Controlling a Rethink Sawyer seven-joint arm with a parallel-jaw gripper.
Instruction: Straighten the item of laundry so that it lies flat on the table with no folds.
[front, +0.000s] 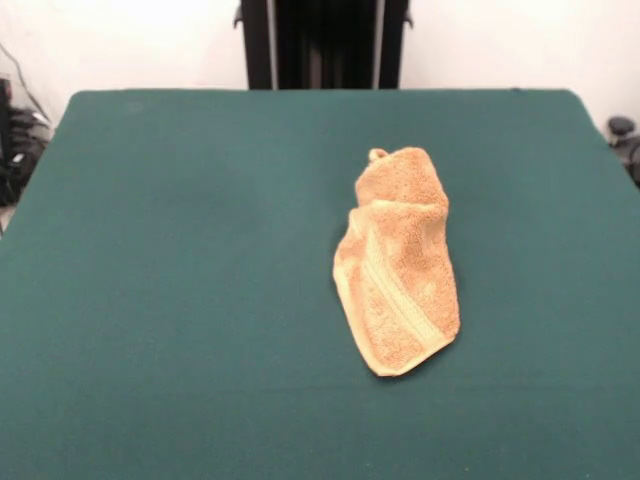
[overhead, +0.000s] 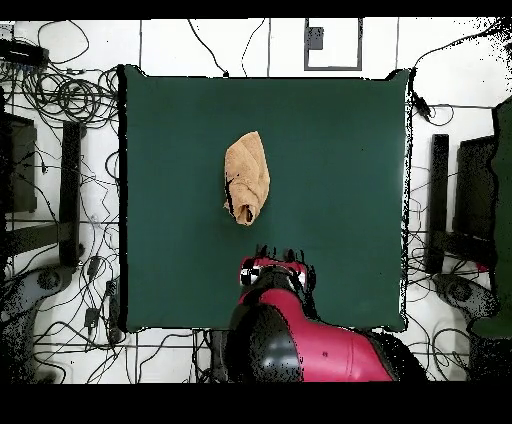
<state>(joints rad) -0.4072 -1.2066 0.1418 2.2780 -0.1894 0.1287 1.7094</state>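
Towel (front: 398, 270) bunched lengthwise, near centre of table (front: 180, 260), pointed lower corner nearest camera. Arm (overhead: 285, 325) drawn back, clear of cloth; gripper open. Best pinch single-layer corner, drag outward, low.

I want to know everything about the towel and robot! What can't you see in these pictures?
- Orange-tan terry towel: its inner side, both views, hidden by its own folds.
- Red and black robot arm: its hand, overhead view, partly hidden under the arm's own body; front view shows none of it.
- Dark green felt table: near edge, front view, cut off.
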